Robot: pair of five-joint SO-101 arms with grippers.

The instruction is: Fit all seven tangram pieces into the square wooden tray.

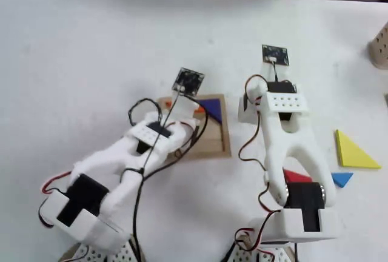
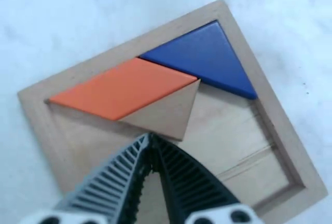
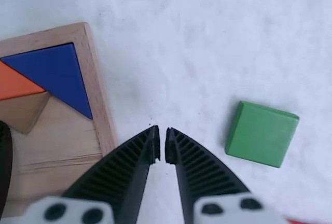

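The square wooden tray [image 2: 270, 115] holds a blue triangle [image 2: 207, 58], an orange parallelogram [image 2: 122, 86] and a pale wood-coloured triangle [image 2: 166, 114], packed together along the far side. My left gripper [image 2: 151, 142] is shut and empty just above the wood-coloured triangle's point. My right gripper [image 3: 161, 137] is shut on nothing, over bare table between the tray's rim [image 3: 98, 105] and a green square [image 3: 262, 135]. In the high view, a yellow triangle [image 1: 353, 150] and a small blue triangle [image 1: 341, 179] lie right of the right arm [image 1: 285, 128], and a red piece lies partly hidden under it. The left arm [image 1: 139, 147] covers part of the tray [image 1: 219, 131].
A perforated wooden object [image 1: 379, 47] stands at the table's right edge. The white tabletop stretches wide behind both arms. Red and black cables loop around the arms near the tray.
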